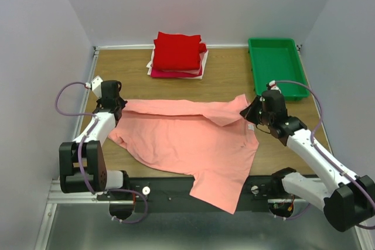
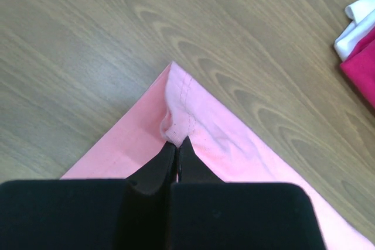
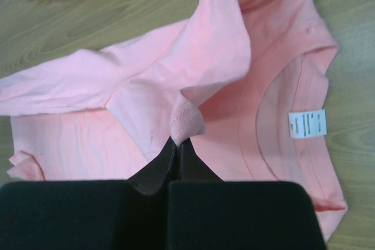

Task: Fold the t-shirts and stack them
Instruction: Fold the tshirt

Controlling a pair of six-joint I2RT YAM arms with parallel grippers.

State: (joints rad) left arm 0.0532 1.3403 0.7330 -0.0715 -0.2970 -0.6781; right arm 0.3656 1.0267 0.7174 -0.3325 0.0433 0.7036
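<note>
Wood-grain tabletop (image 1: 117, 68) carries the salmon-pink t-shirt (image 1: 187, 141), spread open across its near middle between the two arms. One corner of the shirt hangs over the near edge at the right.

A small white label (image 3: 307, 123) is sewn inside the back of the collar (image 3: 275, 95); it has lines of print that are too small to read.

The left hand (image 2: 177, 143) has its jaws pinched tight on a corner of the shirt at the left, where the stitched hem bunches up between the tips. The right hand (image 3: 178, 142) is likewise clamped on a small tuck of hemmed pink cloth at the shirt's far right, just beside the collar. Between the two hands the far edge of the shirt lies turned over onto itself in a long band.

Well apart from it, at the far middle, sits a stack of folded shirts: the red shirt (image 1: 177, 51) on top, with the edges of the white shirt (image 2: 354, 19) and the magenta shirt (image 2: 360, 65) showing beneath. A green tray (image 1: 275, 65) stands at the far right, close behind the right hand
</note>
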